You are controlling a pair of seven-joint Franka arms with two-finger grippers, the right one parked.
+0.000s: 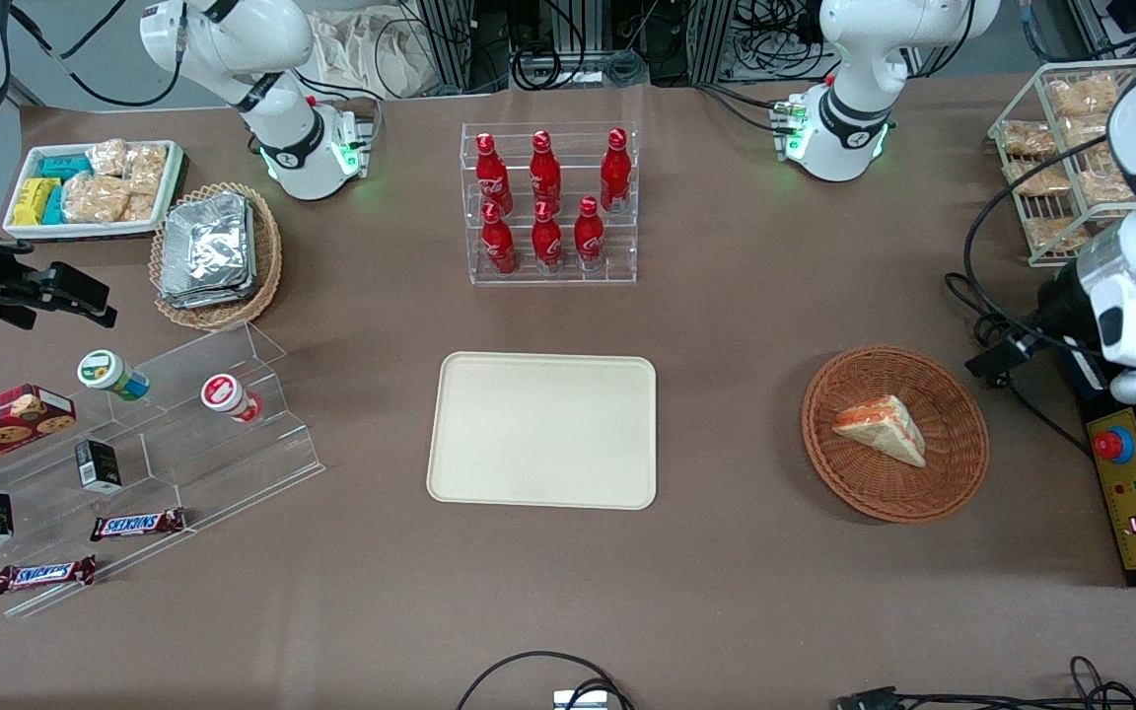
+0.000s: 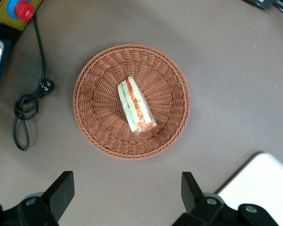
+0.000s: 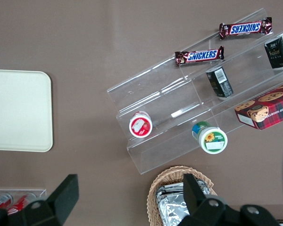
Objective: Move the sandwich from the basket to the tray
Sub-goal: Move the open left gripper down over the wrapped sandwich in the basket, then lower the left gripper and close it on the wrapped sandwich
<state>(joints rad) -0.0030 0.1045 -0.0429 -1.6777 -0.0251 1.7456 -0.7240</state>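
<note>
Brown table [image 1: 745, 325] with tray [image 1: 542, 430], basket [image 1: 953, 434]

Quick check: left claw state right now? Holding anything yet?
Left claw: open, holding nothing, hovering above the basket; the sandwich lies in the basket, untouched.

This is a robotics lab dressed up as a small shop. Two white robot arm bases [image 1: 839, 128] are bolted at the surface's [image 1: 726, 611] edge, with loose cables [image 1: 568, 49] and aluminium framing there. An emergency-stop box [image 1: 1125, 483] sits at one end. Shop goods fill it: cola bottles [image 1: 546, 197] in a clear rack, chocolate bars [image 1: 137, 524] on clear steps.
</note>
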